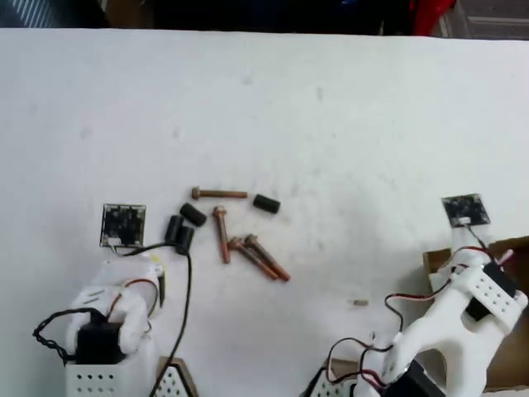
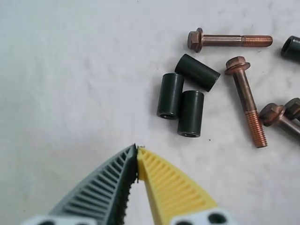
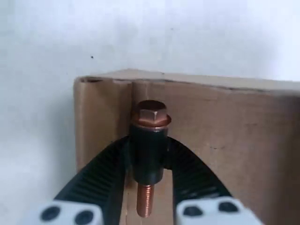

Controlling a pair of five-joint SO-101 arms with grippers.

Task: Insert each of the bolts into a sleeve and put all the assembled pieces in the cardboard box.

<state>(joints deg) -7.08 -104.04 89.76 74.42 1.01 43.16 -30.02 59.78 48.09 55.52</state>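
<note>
My right gripper is shut on a black sleeve with a copper bolt pushed through it, its thread sticking out below. This piece hangs over the cardboard box, close to one corner. The right arm stands over the box at the front right. My left gripper is shut with nothing in it, a short way from three clustered black sleeves. Another sleeve lies farther off. Several loose copper bolts lie beside them, in the table's middle.
White table with open room at the back and between the two arms. A tiny scrap lies in front of the right arm. A black cable runs from the left arm past the nearest sleeves.
</note>
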